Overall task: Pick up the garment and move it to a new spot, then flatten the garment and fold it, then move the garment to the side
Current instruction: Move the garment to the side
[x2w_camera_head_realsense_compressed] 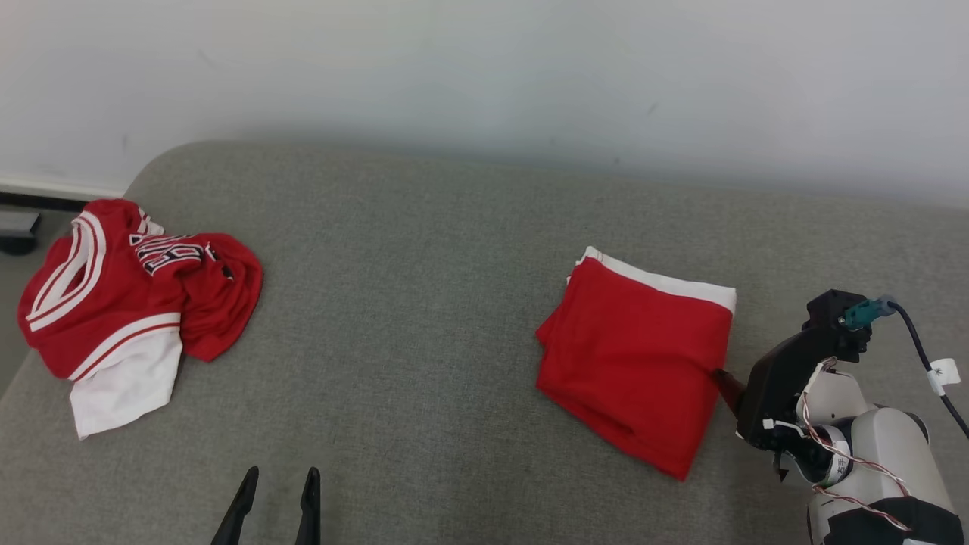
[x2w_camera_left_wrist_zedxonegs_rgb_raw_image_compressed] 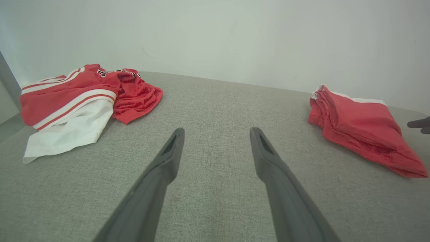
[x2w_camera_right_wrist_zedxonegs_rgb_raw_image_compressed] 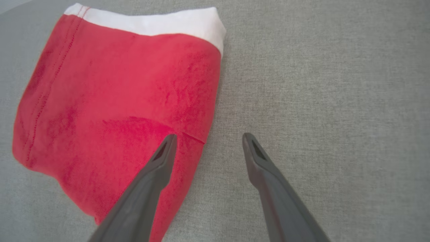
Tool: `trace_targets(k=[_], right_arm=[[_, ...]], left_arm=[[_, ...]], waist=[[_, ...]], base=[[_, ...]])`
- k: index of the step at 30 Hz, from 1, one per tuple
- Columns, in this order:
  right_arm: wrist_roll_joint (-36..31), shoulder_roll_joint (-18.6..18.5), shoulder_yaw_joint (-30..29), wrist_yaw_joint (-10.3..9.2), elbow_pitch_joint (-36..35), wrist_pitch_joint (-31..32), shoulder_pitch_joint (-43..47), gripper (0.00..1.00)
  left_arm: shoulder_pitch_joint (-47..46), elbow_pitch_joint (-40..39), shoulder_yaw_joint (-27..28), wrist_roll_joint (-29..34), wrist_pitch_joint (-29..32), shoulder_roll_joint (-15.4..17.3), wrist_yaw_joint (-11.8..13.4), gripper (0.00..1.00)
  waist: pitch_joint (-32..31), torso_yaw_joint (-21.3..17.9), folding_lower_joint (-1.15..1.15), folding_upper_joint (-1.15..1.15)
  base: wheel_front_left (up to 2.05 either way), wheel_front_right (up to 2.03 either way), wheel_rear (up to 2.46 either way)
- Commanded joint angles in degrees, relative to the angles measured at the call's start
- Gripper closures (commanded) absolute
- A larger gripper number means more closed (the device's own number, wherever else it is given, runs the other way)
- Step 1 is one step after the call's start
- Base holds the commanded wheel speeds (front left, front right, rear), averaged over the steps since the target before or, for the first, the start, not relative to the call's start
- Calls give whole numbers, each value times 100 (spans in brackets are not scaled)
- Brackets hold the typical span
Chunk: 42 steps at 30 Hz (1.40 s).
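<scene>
A folded red garment (x2w_camera_head_realsense_compressed: 636,363) with a white band along its far edge lies flat on the grey cushion (x2w_camera_head_realsense_compressed: 424,303), right of centre. My right gripper (x2w_camera_head_realsense_compressed: 725,382) is at the garment's right edge. In the right wrist view it (x2w_camera_right_wrist_zedxonegs_rgb_raw_image_compressed: 208,138) is open: one finger is over the red cloth (x2w_camera_right_wrist_zedxonegs_rgb_raw_image_compressed: 111,107), the other over bare cushion, and nothing is held. My left gripper (x2w_camera_head_realsense_compressed: 281,475) is open at the near edge, over bare cushion (x2w_camera_left_wrist_zedxonegs_rgb_raw_image_compressed: 216,132), well apart from the folded garment (x2w_camera_left_wrist_zedxonegs_rgb_raw_image_compressed: 359,124).
A crumpled red and white jersey (x2w_camera_head_realsense_compressed: 129,303) with lettering lies at the cushion's left end, partly over the edge (x2w_camera_left_wrist_zedxonegs_rgb_raw_image_compressed: 77,104). A pale wall (x2w_camera_head_realsense_compressed: 484,76) runs behind the cushion. A dark object (x2w_camera_head_realsense_compressed: 17,231) sits on the floor at far left.
</scene>
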Motion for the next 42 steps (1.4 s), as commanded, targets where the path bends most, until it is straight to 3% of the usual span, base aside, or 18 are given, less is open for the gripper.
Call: trace_targets(k=[1,10,11,12,13,14,15,24,32,42], right_arm=[[-66,-2,-13,5,132,-102,-85,0],[-143,11,152,6,998,-387,-190,0],[-161,16,216,5,1068,-384,-192,29],[-188,22,278,5,1111,-394,-187,66],[-188,22,278,5,1111,-394,-187,66],[-222,30,368,5,1127,-406,-181,80],[-273,31,440,5,1114,-414,-176,100],[-1047,-176,905,2,187,-363,-68,100],[-1180,-1308,1405,2,-435,-348,-132,100],[-1420,-2593,1415,2,-51,-1039,-627,100]], left_arm=[[-102,9,-17,-27,-21,23,1,0],[-228,86,-140,-60,-21,-1,1,0],[-250,91,-156,-65,-21,-1,1,0],[-269,95,-167,-67,-21,2,1,0],[-269,95,-167,-67,-21,2,1,0],[-280,95,-155,-75,-21,7,1,0],[-291,95,-159,-80,-21,11,1,0],[-475,-190,-210,-105,-22,26,1,0],[-1002,-649,-691,-173,-21,286,1,0],[-1797,-1102,-1552,12,-21,826,1,0]], waist=[[321,313,-1,0],[508,355,-1,0],[515,331,-1,0],[521,303,-1,0],[521,303,-1,0],[526,264,-1,0],[533,229,-1,0],[766,-409,-1,0],[1390,-1258,-1,0],[2338,-1905,-1,0]], base=[[0,0,0],[0,0,0],[0,0,0],[0,0,0],[0,0,0],[0,0,0],[0,0,0],[0,0,0],[0,0,0],[0,0,0]])
